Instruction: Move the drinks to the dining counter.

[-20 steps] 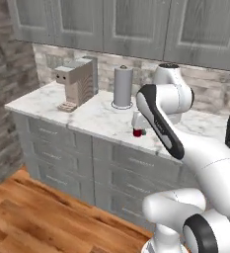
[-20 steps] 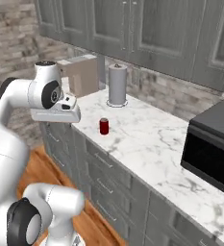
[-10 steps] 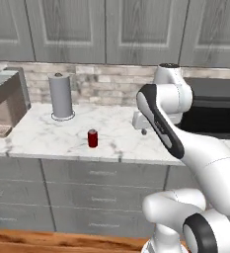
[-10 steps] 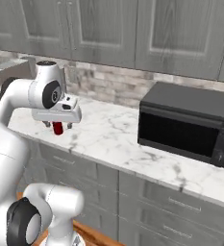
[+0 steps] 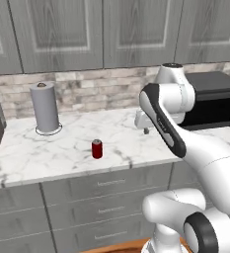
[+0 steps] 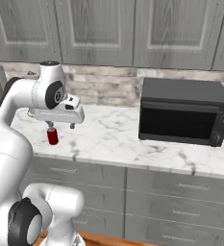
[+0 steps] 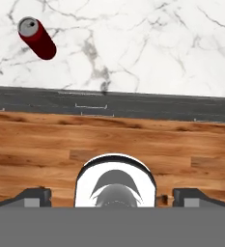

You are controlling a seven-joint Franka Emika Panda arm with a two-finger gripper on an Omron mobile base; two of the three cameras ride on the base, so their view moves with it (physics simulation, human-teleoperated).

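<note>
My base has swung along the worktop, so the red can now stands centre-left, upright on the marble, while my gripper hangs wide open, empty, not yet over it.

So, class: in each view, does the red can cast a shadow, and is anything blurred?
Left base view: the red can stands sharp, shadow barely visible on the marble worktop. Right base view: can crisp, lighting flat. Hand view: can appears slanted, with no clear shadow or blur.

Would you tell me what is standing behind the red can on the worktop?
Behind the red can, to its left, stands the paper-towel roll before the brick backsplash. The roll hides the wall directly behind it.
</note>
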